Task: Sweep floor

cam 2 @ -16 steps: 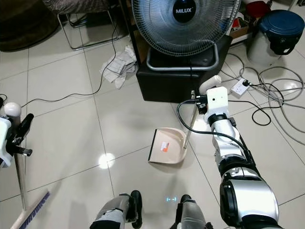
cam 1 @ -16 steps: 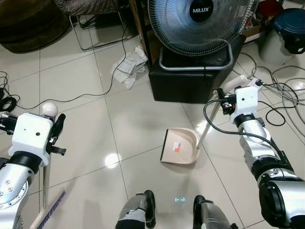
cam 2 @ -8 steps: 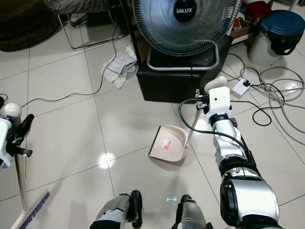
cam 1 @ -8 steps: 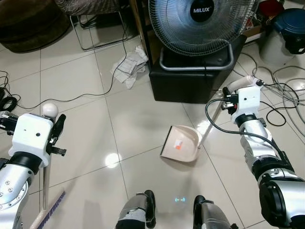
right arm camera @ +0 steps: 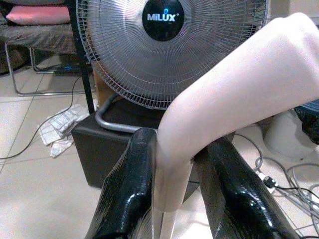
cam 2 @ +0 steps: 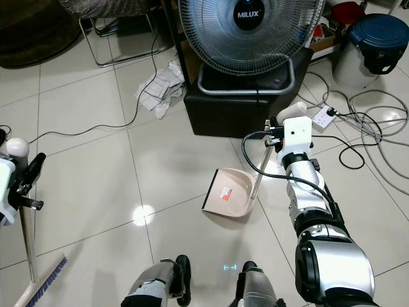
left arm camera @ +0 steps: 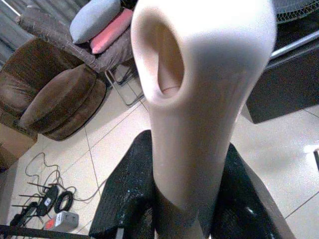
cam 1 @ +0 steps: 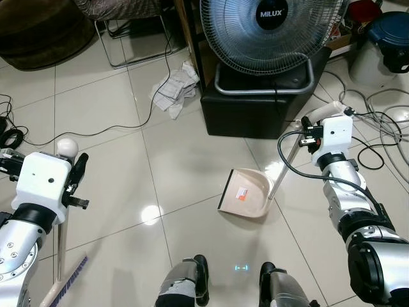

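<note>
Shifted a little toward the right since a second ago, the dustpan is now seen with its mouth turned more toward the front, while the left side has stayed put. At the left, the broom is held upright by the left claw, whose two black fingers are pressed onto the pale handle just below its rounded top; the bristles rest on the floor well below that claw. At the right, the dustpan's slanted handle is pinched near its bent grip by the right claw, the pan lying flat on the tiles below and left of it. Crumpled paper lies well ahead, beside the black box under the fan. For a good sweep, the pan's lip should be kept flush to the tiles and faced toward the broom, and the cables beside the right claw should be avoided.
</note>
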Motion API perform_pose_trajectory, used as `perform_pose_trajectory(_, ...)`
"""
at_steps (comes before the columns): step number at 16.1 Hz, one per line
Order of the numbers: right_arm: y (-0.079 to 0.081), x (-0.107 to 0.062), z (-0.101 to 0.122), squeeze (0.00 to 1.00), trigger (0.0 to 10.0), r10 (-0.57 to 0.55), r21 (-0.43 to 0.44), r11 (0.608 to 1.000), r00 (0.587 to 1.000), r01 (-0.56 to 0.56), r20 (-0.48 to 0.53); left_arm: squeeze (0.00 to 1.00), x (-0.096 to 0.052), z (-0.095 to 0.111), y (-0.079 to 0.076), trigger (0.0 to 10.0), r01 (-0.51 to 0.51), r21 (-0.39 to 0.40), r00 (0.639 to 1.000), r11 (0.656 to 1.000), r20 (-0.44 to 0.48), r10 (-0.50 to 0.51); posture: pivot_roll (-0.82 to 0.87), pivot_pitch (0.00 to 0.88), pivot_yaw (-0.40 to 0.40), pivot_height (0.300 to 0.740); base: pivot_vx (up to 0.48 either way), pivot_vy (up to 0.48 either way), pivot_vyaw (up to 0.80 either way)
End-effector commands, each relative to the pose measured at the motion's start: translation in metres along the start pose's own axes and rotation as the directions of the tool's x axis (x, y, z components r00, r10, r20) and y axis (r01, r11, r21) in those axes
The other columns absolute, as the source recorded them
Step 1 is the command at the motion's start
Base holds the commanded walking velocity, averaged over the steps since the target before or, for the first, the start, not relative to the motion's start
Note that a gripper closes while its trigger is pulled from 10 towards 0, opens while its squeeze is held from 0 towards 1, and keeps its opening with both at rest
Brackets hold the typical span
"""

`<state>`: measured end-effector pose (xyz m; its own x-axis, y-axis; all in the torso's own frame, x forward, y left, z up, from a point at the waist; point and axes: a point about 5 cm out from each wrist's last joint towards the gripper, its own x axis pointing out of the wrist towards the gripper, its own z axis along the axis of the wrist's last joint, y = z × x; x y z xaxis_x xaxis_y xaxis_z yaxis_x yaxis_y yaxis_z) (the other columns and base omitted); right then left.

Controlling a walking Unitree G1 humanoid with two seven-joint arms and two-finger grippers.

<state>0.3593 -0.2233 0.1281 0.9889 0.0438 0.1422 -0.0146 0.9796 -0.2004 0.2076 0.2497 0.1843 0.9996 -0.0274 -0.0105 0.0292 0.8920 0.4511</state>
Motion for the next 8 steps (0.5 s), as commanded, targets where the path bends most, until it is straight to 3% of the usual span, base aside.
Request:
perform_pose_trajectory(1, 0.002, -0.008, -0.011, 0.0, 0.0, -0.019, 0.005, 1.0, 0.999, 0.019, -0.032, 0.0, -0.001, -0.002, 0.003, 10.0, -0.024, 0.038, 1.0, 0.999, -0.005, 0.025, 0.24, 0.264, 0.16, 0.74, 0.0, 0.0, 0.0)
perform_pose_trajectory(5, -0.006, -0.013, -0.005, 0.0, 0.0, -0.178, 0.027, 0.984, 0.982, 0.177, 0.062, 0.0, 0.018, -0.001, -0.008, 10.0, -0.032, -0.019, 0.999, 0.999, 0.04, 0.032, 0.17, 0.223, 0.124, 0.74, 0.0, 0.0, 0.0)
perform_pose_trajectory(8, -0.001, -0.02, 0.0, 0.0, 0.0, -0.196, 0.081, 0.979, 0.968, 0.185, 0.158, 0.0, 0.035, -0.004, -0.019, 10.0, -0.011, -0.058, 0.998, 0.998, 0.065, 0.015, 0.1, 0.165, 0.101, 0.74, 0.0, 0.0, 0.0)
